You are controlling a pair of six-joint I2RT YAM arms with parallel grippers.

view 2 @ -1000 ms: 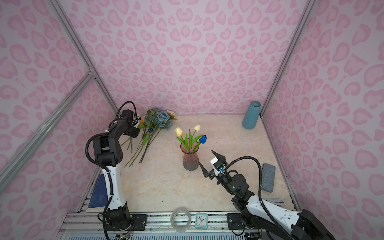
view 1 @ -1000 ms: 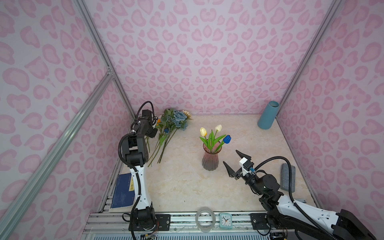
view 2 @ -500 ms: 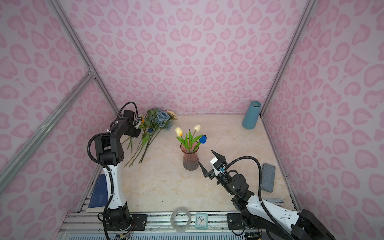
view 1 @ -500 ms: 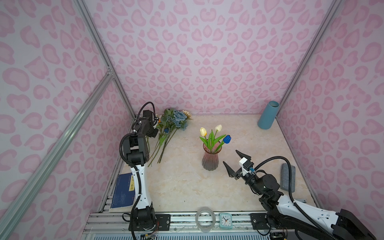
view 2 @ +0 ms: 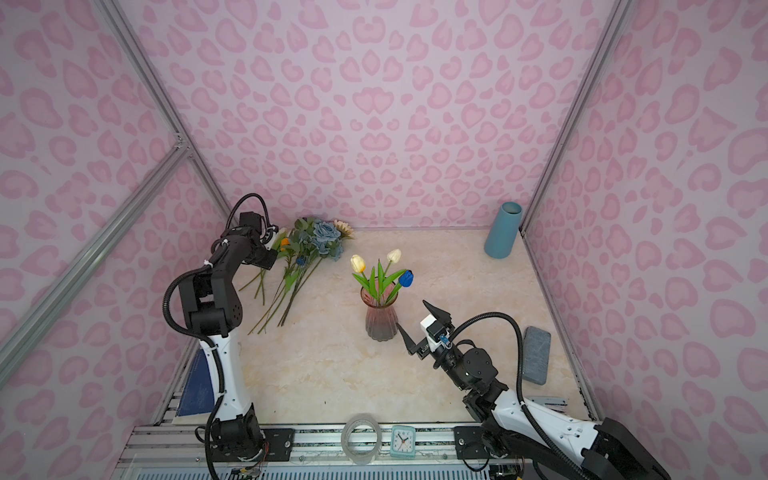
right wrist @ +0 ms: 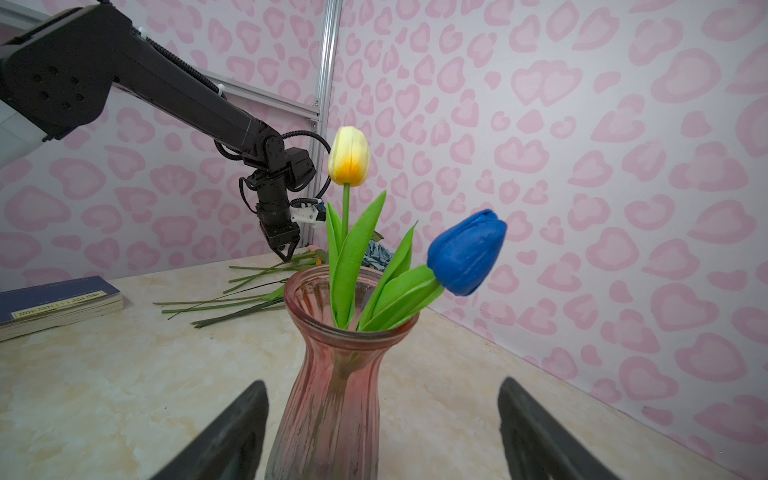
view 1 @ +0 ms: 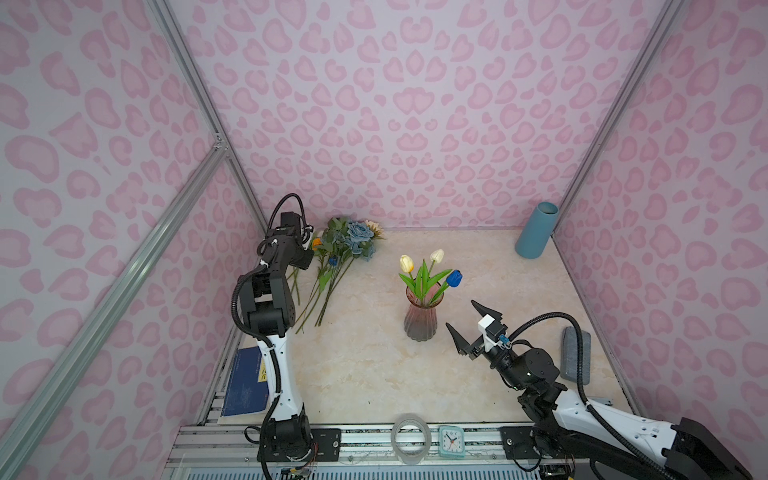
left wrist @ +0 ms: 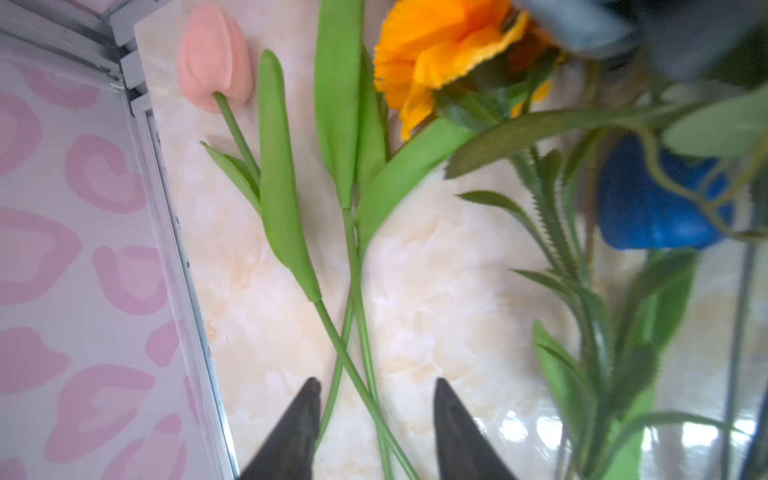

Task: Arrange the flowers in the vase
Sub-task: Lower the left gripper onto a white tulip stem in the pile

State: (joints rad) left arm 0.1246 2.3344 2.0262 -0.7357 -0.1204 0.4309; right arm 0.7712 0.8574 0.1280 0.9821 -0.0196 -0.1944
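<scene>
three tulips (view 1: 406,263) standing in pink vase (view 1: 420,322); loose flowers (view 1: 332,266) flat; left pincer (left wrist: 376,379), right pincer (view 1: 461,313) spread.

left pincer (left wrist: 376,384): jaws apart | crossed tulip stems (left wrist: 332,328) between them | pink tulip (left wrist: 214,58), orange bloom (left wrist: 449,45) nearby

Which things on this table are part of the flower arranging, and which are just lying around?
Part of the job: pink glass vase, three tulips in it, loose flowers by the back wall.
Just lying about: teal cylinder, blue book, tape roll, small clock, grey pad.
</scene>
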